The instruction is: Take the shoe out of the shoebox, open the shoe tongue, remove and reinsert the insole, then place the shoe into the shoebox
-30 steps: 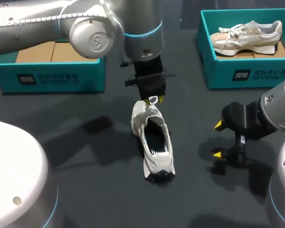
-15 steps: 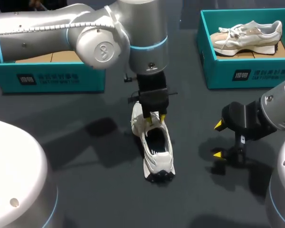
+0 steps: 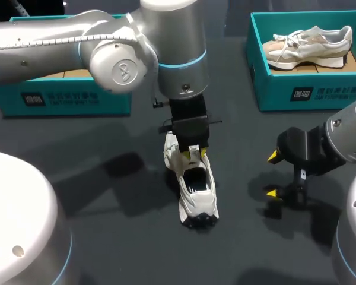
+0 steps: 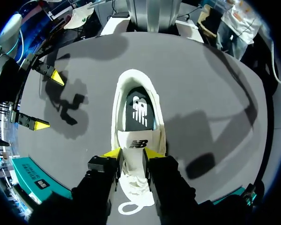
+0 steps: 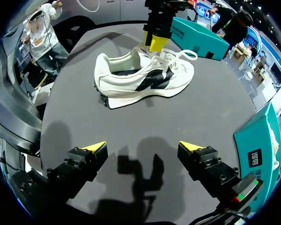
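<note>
My left arm (image 3: 59, 41) and right arm (image 3: 351, 138) are brushed silver tubes with fat round joints, each ringed by a thin light-blue band; one joint cap carries an embossed round logo. The left gripper (image 3: 193, 154) and right gripper (image 3: 272, 173) are blocky black, yellow-tipped.

From where I stand, a dark grey, matte worktop (image 3: 107, 237) stretches out flat, plain and even in tone. Soft-edged shadows (image 3: 127, 169) lie on it: a broad one left of the middle and a smaller, darker one over to the right. The light is diffuse, so the shadow edges blur rather than cut sharp.
</note>
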You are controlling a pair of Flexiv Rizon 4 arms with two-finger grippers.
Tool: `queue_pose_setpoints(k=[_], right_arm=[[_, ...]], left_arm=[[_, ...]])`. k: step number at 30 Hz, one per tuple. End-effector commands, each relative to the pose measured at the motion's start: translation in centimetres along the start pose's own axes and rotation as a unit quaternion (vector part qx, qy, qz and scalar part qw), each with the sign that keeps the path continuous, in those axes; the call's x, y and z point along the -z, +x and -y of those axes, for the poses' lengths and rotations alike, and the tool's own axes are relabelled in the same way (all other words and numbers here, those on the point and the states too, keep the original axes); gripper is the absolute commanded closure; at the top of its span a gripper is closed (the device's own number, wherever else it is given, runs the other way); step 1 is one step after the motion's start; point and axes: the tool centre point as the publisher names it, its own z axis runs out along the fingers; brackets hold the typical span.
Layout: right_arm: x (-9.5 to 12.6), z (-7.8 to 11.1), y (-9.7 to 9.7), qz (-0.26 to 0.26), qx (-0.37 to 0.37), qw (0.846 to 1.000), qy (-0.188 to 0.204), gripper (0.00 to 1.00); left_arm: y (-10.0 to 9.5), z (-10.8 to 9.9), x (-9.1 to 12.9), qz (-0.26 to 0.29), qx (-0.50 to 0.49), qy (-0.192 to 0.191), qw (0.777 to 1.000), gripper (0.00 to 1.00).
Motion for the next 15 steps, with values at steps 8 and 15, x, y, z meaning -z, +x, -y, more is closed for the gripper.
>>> queue_pose_setpoints(k=[8, 15], right_arm=[[0.1, 0.0, 0.2, 0.001, 0.0, 1.0, 0.0, 0.0], [0.1, 0.0, 0.2, 0.001, 0.0, 1.0, 0.0, 0.0]], left_arm=[[-0.1, 1.1, -3.8, -0.019, -0.002, 0.033, 0.999, 0.74], [1.0, 2.6, 0.2, 0.002, -0.006, 0.003, 1.0, 0.7]])
